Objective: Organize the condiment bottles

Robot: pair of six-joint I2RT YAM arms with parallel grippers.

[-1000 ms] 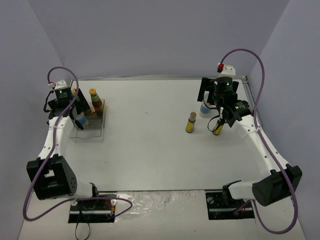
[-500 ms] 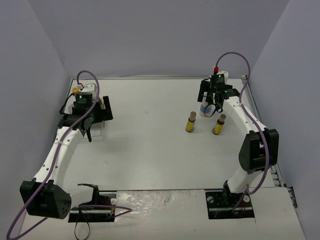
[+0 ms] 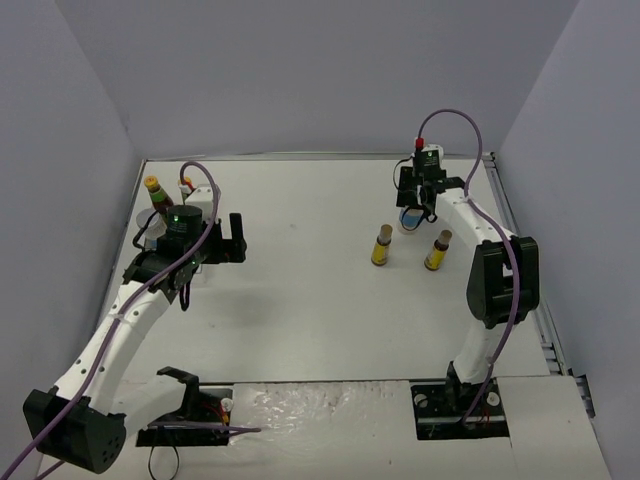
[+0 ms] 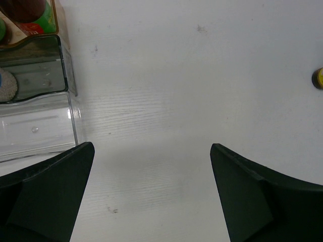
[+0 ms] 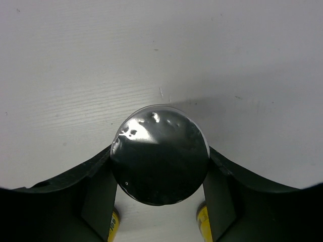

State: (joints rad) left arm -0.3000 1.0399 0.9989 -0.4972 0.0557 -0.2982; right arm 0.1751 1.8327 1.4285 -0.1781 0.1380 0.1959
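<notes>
Looking top-down, your right gripper pinches the jar at upper right; your left gripper gapes wide beside the tray.

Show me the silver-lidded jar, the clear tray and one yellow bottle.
silver-lidded jar [image 5: 160, 154]: right wrist view, centre of lid.
clear tray [image 4: 35, 126]: left wrist view, bare front part.
yellow bottle [image 3: 381, 251]: top external view, body.

Right gripper at white jar, yellow bottle near, second yellow bottle beside it
</notes>
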